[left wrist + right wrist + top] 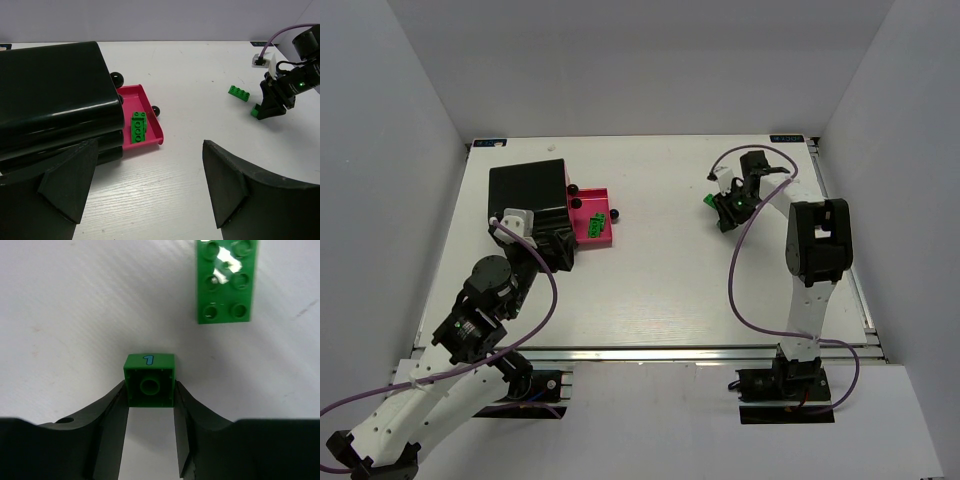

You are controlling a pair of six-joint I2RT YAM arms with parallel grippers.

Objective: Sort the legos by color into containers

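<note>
In the right wrist view a small green square lego [150, 385] with a blue "1" on its side sits on the table, and my right gripper [150, 396] is shut on it, one finger against each side. A flat green lego [227, 282] lies just beyond it, also seen from the left wrist view as a flat green lego [239, 93]. The right gripper [728, 208] works right of the middle of the table. The pink container [592, 203] holds green legos [595, 226] and stands against the black container [527, 188]. My left gripper [150, 195] hangs open and empty near the pink container [150, 107].
Dark round knobs [116, 78] stick out along the pink container's edge. The black container [55, 100] fills the left of the left wrist view. White walls enclose the table [650, 290] on three sides. A purple cable [735, 270] loops off the right arm.
</note>
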